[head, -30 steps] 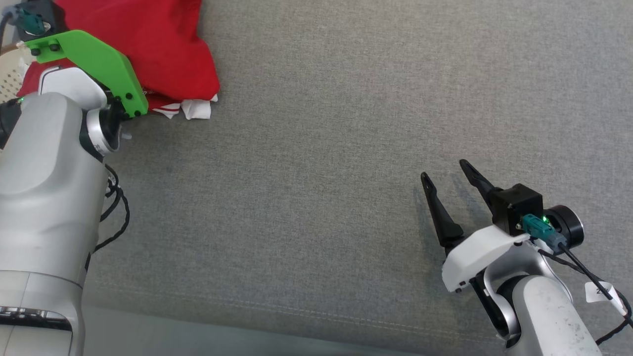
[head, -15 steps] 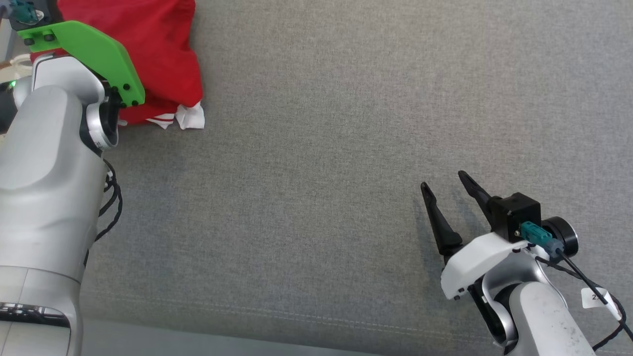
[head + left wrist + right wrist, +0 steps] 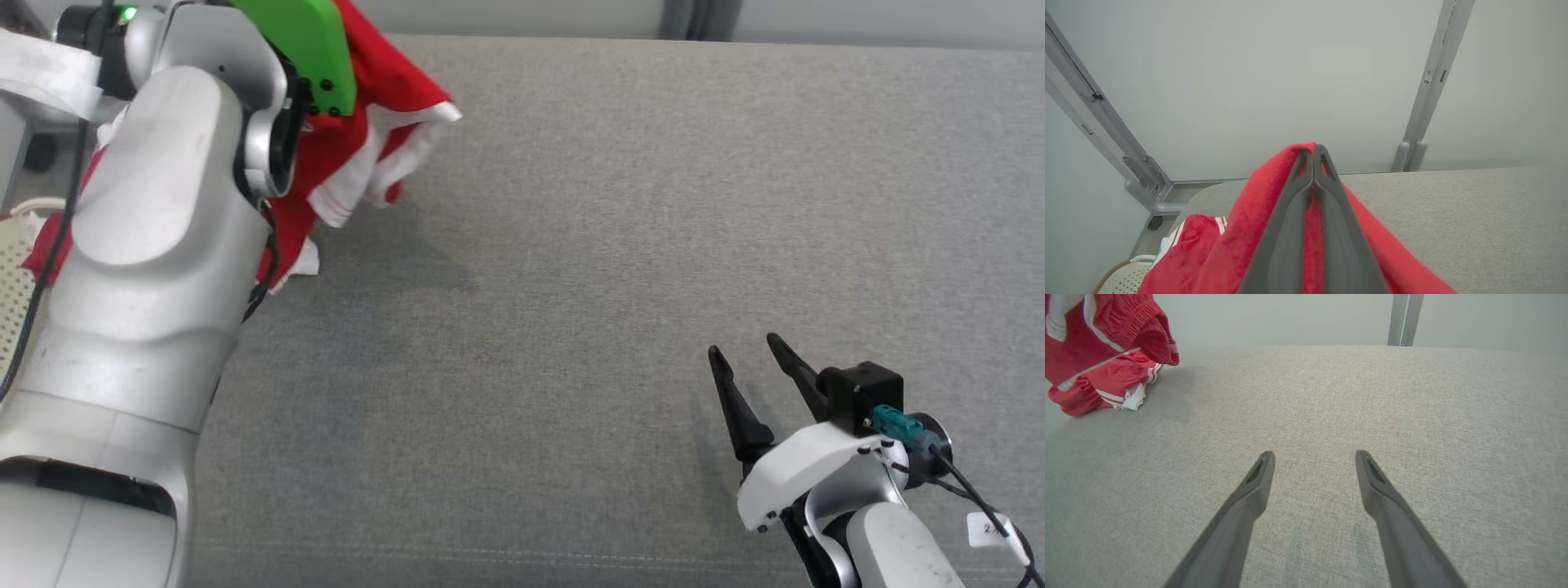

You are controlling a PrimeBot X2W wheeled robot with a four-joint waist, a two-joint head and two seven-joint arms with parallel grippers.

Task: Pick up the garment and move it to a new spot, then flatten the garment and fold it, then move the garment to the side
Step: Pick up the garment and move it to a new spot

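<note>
Grey fabric table (image 3: 620, 245), far left corner: left gripper (image 3: 1314, 153), closed tight on the red garment (image 3: 392, 82), holds it raised; right gripper (image 3: 743, 345) gapes empty. Thin pinch may slip; hanging cloth may snag.

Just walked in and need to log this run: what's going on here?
The left tool is shut on a red garment with white trim, holding it up at the far left of the grey surface; its lowest folds hang clear. The right tool is open, holding nothing, at the near right.
</note>
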